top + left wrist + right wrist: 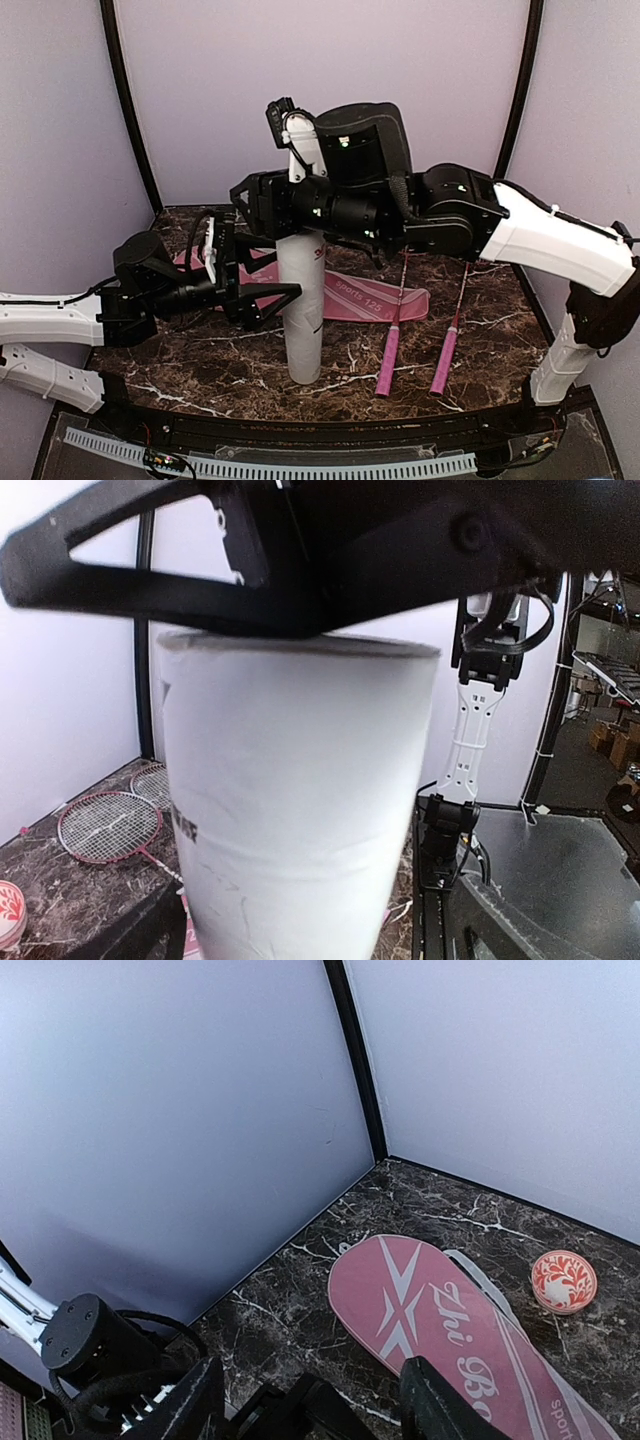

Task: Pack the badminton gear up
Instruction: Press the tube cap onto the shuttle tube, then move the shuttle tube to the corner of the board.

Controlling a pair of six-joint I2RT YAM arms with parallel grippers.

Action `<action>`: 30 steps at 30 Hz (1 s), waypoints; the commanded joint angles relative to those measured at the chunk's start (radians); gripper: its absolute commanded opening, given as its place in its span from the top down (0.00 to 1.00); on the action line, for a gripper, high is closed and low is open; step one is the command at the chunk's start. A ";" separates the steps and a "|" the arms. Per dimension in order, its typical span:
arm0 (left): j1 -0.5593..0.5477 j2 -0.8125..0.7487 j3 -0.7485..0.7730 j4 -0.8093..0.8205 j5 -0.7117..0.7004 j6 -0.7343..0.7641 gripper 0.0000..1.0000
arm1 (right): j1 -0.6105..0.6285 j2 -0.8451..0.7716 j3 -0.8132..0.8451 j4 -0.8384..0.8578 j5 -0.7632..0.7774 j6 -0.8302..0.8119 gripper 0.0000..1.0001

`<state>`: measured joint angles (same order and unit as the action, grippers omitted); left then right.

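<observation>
The long white tube [303, 320] stands upright on the table and fills the left wrist view [300, 810]. My left gripper [283, 287] is open round its middle; one finger [135, 928] shows at the tube's left. My right gripper [245, 203] hangs open and empty just above and left of the tube's top, which its arm hides; its spread fingers [190, 1405] show in the right wrist view. Two red-framed rackets lie right of the tube, pink handles [391, 352] towards me. The pink Zhi Bo cover [450, 1330] lies flat behind the tube. No shuttlecock shows.
A small red-and-white bowl [563, 1281] sits on the table beyond the cover, near the back wall. The racket heads [110, 825] lie side by side on the marble. The left arm's joint [90, 1345] is under the right wrist. Walls close off the back and sides.
</observation>
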<state>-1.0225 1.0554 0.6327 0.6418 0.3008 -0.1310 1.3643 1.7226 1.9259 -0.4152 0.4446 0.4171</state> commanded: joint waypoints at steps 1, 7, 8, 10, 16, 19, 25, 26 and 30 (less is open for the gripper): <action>0.002 0.040 -0.009 0.026 0.021 0.033 0.06 | 0.005 -0.063 -0.008 0.090 0.020 -0.044 0.40; 0.002 0.108 0.010 0.055 0.025 0.060 0.06 | 0.004 -0.089 -0.060 0.199 0.030 -0.095 0.39; 0.002 0.111 0.011 0.063 0.027 0.060 0.06 | 0.004 -0.092 -0.062 0.206 0.044 -0.098 0.39; 0.001 0.110 0.001 0.089 0.021 0.056 0.06 | 0.004 -0.107 -0.066 0.203 0.099 -0.088 0.39; 0.001 0.096 -0.003 0.073 -0.004 0.065 0.06 | -0.044 -0.200 -0.143 0.106 0.120 0.032 0.38; 0.001 0.102 0.003 0.066 0.009 0.062 0.06 | -0.080 -0.245 -0.204 0.013 0.046 0.108 0.37; 0.001 0.107 0.008 0.060 0.015 0.066 0.06 | -0.106 -0.366 -0.355 -0.111 -0.137 0.202 0.35; 0.001 0.107 0.011 0.055 0.017 0.067 0.06 | -0.109 -0.386 -0.377 -0.110 -0.174 0.211 0.34; 0.001 0.107 0.012 0.038 0.015 0.070 0.06 | -0.116 -0.407 -0.378 -0.128 -0.302 0.219 0.33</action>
<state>-1.0229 1.1763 0.6331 0.6815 0.3065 -0.0780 1.2556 1.3392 1.5421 -0.5312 0.2985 0.5949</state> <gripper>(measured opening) 0.938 0.670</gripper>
